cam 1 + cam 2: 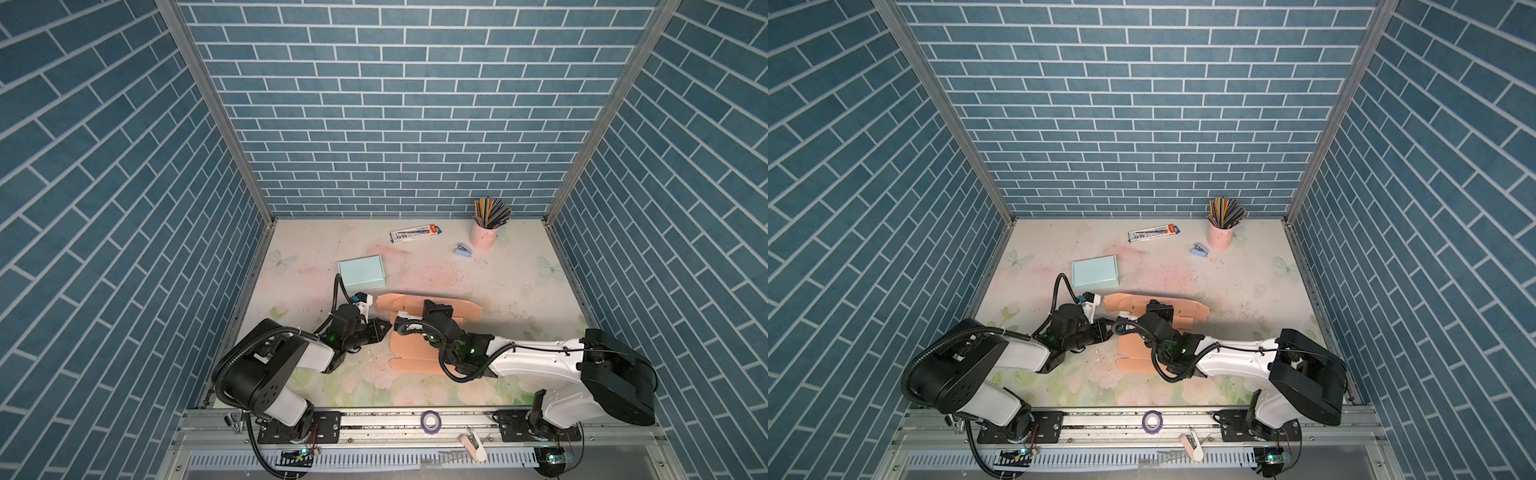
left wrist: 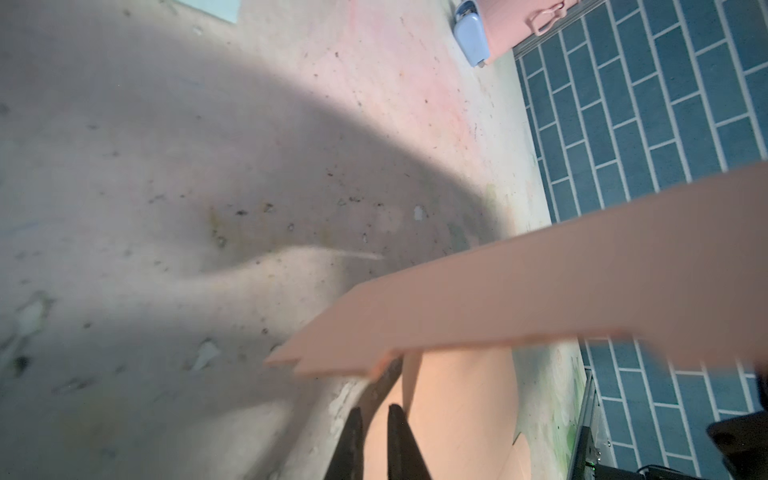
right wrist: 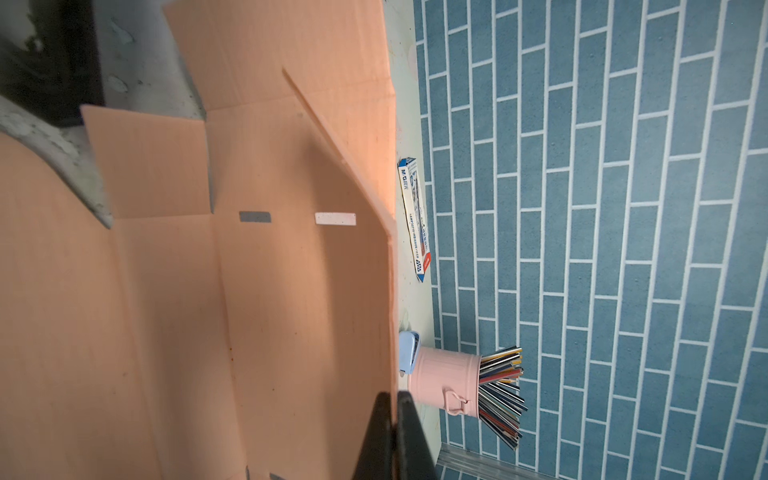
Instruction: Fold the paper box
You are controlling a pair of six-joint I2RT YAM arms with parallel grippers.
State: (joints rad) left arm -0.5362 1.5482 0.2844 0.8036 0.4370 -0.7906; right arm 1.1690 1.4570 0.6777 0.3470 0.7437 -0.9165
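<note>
The paper box (image 1: 415, 357) (image 1: 1133, 353) is an orange cardboard cutout that lies mostly flat on the table's front middle. Its far panel (image 1: 390, 302) stands raised. My right gripper (image 1: 436, 306) (image 1: 1158, 307) reaches over the sheet and is shut on the raised panel's top edge (image 3: 390, 316); in the right wrist view the black jaws (image 3: 392, 395) pinch that edge. My left gripper (image 1: 384, 329) (image 1: 1102, 326) sits at the sheet's left edge. In the left wrist view its fingers (image 2: 376, 409) stand a narrow gap apart, with orange card (image 2: 457, 415) showing between them and a flap (image 2: 540, 291) above. Whether they grip is unclear.
A folded light-blue box (image 1: 360, 272) lies just behind the left gripper. At the back stand a pen carton (image 1: 415, 232), a blue stapler (image 1: 462, 250) and a pink cup of pencils (image 1: 484, 235). A purple tape roll (image 1: 431, 422) rests on the front rail. Walls close three sides.
</note>
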